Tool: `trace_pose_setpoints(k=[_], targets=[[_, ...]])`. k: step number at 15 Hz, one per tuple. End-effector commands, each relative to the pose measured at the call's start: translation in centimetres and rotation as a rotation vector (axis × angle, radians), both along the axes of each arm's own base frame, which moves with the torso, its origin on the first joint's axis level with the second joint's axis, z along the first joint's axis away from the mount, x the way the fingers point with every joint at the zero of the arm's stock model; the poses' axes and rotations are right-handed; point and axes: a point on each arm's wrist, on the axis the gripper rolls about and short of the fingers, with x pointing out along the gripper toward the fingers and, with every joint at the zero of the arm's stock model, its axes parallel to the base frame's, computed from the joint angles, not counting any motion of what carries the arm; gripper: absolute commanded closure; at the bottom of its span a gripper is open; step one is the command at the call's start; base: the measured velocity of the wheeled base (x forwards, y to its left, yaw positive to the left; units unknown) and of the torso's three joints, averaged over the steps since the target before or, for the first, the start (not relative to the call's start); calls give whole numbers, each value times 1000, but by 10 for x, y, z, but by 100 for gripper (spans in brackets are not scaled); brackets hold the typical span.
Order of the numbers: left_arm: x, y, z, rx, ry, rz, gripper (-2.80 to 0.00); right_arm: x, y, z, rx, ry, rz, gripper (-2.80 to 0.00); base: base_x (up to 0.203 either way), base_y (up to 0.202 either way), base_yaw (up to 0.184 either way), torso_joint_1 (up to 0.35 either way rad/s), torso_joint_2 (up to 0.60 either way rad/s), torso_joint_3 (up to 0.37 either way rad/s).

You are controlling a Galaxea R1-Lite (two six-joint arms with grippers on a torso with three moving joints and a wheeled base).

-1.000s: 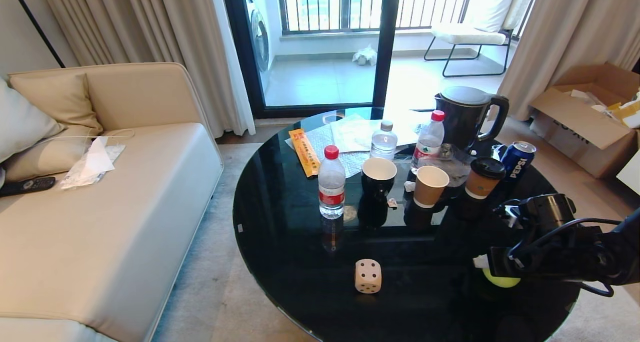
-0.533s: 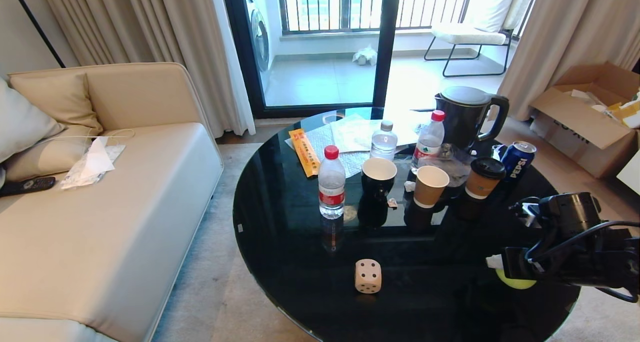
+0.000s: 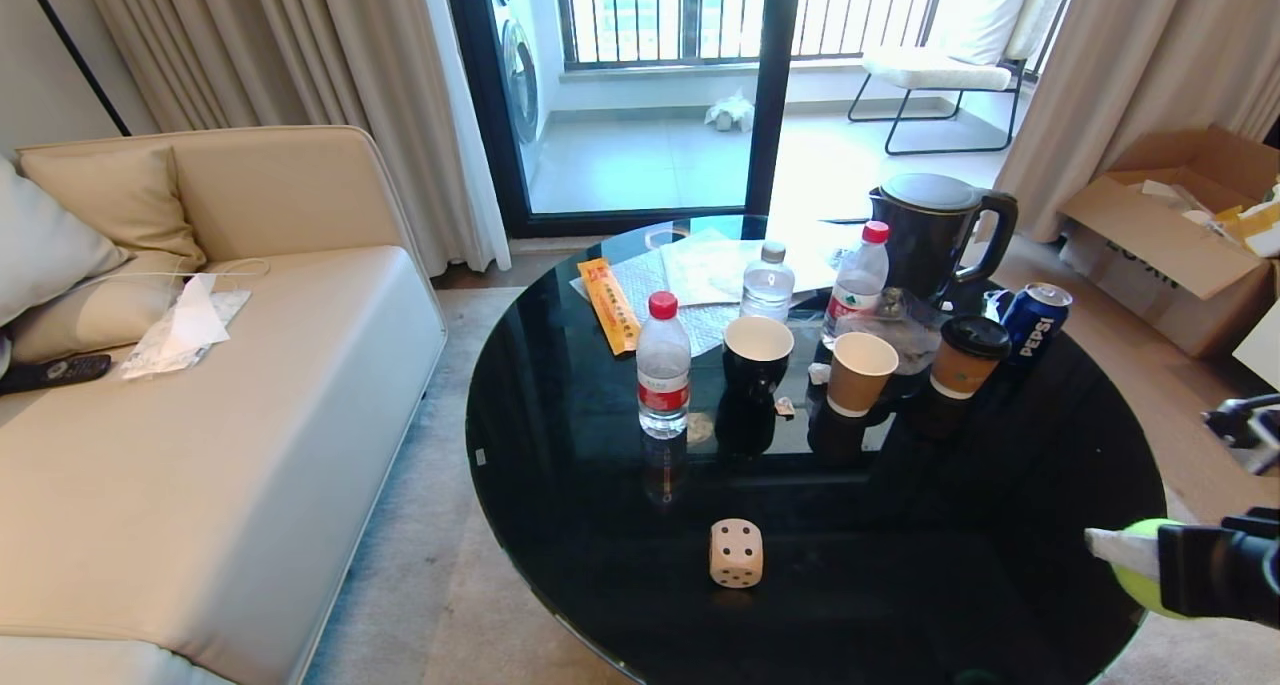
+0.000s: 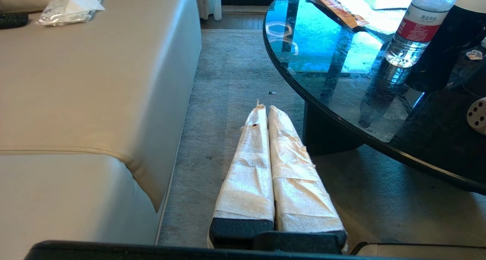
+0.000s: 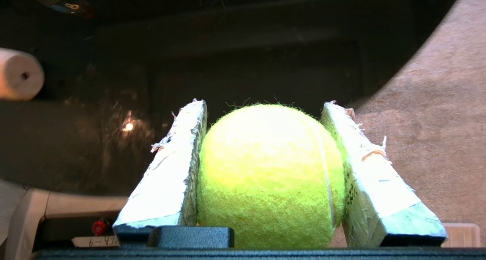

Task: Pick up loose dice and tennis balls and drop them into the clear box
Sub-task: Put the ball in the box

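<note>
A fuzzy yellow-green tennis ball sits between the taped fingers of my right gripper, which is shut on it. In the head view that gripper and the tennis ball hang at the far right, just off the rim of the round black glass table. One cream die with black pips rests near the table's front edge; the die also shows in the left wrist view. My left gripper is shut and empty, parked low over the carpet between sofa and table. The clear box's rim shows at the bottom right of the right wrist view.
Mid-table stand water bottles, a black mug, paper cups, a lidded cup, a Pepsi can and a black kettle. A beige sofa is on the left, an open cardboard box at the far right.
My right arm has drawn back to the right with the tennis ball, from over the table's right part to beyond its rim. The die and the left arm have stayed put.
</note>
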Motion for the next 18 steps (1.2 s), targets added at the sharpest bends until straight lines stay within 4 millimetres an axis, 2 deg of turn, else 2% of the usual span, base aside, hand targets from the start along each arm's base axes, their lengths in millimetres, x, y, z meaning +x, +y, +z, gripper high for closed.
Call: trace_pose_setpoints(k=[1,4,7,9,12,18], targets=[[0,0,0,0,0,0,0,-73,-2,17,3,-206,-11,0,0,0,0,0,0,0],[0,0,0,0,0,0,0,-129,-3,-13,-9,-246,-42,0,0,0,0,0,0,0],[0,0,0,0,0,0,0,-157,-2,-43,-31,-309,-54,0,0,0,0,0,0,0],[0,0,0,0,0,0,0,-165,-3,-58,-56,-380,-52,0,0,0,0,0,0,0],[0,0,0,0,0,0,0,-176,-2,-70,-53,-538,-16,0,0,0,0,0,0,0],[0,0,0,0,0,0,0,-176,-2,-72,-48,-545,-11,0,0,0,0,0,0,0]])
